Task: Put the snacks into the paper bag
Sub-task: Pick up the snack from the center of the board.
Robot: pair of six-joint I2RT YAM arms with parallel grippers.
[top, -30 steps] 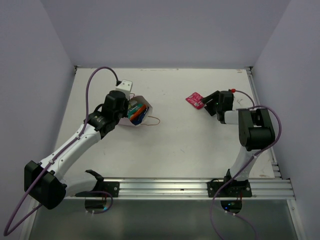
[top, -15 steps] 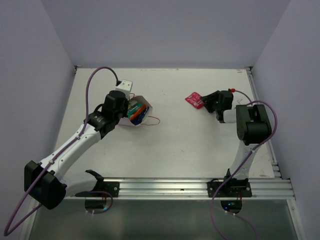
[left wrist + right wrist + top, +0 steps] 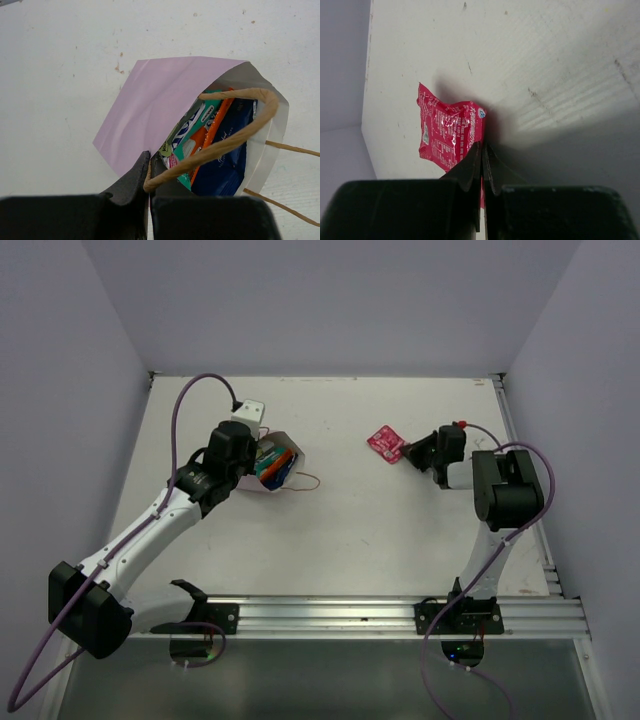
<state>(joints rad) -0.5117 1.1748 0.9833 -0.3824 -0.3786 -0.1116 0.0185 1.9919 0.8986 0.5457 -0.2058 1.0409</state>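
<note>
The pale pink paper bag (image 3: 272,468) (image 3: 155,107) lies on its side at the left of the table, mouth open toward the right. Inside it show several snacks: a dark blue packet (image 3: 225,160), an orange one (image 3: 215,125) and a teal-green one (image 3: 192,145). My left gripper (image 3: 243,455) (image 3: 149,156) is shut on the bag's rim and its tan string handle (image 3: 225,142). On the right, a pink-red packet (image 3: 387,441) (image 3: 447,132) is pinched at its edge by my right gripper (image 3: 414,452) (image 3: 483,146), which is shut on it just above the table.
A small white camera mount sits on my left wrist. The bag's second string handle (image 3: 300,483) trails loose on the table. A metal rail (image 3: 400,615) runs along the near edge, and grey walls enclose the table's back and sides.
My right gripper has closed on the pink-red packet's edge and shifted it slightly left. The left arm and the bag have not moved.
</note>
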